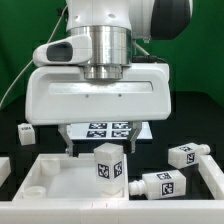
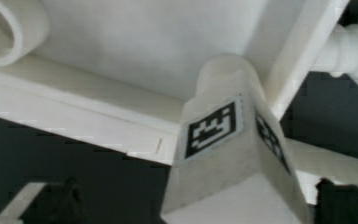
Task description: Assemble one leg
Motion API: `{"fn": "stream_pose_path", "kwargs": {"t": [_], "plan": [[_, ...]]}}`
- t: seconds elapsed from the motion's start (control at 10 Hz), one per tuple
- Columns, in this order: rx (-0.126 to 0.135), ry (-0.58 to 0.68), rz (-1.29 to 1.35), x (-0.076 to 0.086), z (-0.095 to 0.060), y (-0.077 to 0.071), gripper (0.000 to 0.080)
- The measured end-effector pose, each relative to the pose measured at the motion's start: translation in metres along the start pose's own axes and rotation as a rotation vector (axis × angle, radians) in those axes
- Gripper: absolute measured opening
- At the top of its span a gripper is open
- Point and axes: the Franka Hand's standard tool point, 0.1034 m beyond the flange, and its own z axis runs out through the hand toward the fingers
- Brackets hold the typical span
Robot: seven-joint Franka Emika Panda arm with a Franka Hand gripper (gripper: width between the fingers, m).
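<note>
Claw [image 1: 97, 156] hangs with jaws spread wide and empty just above the leg [image 1: 109, 163], which stands upright in the tabletop [image 1: 40, 185], so it looks seated, and next the claw turns and closes on it.

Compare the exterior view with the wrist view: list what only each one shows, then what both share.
Only the exterior view shows the open gripper from outside, the marker board behind it, two legs lying on the dark table at that view's right, and a small tagged cube at its left. Only the wrist view shows a close-up of the leg's tag. Both show a round white socket and the upright leg standing on the white tabletop.
</note>
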Motion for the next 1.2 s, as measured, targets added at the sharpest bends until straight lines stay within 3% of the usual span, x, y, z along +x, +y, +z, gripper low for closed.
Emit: {"fn": "stream_pose_path", "kwargs": {"t": [0.1,0.2,0.4,0.7,1.2], "plan": [[0.000,0.000,-0.001,0.000,0.000,0.000,0.0649],[0.018,-0.067,-0.054,-0.003,0.000,-0.011,0.0649],[0.080,-0.218,-0.188,0.004,-0.005,-0.021,0.0649],[0.083,-0.235,-0.159,0.009,-0.003,-0.021,0.0649],[0.107,-0.226,-0.356,0.007,-0.002,-0.020,0.0649]]}}
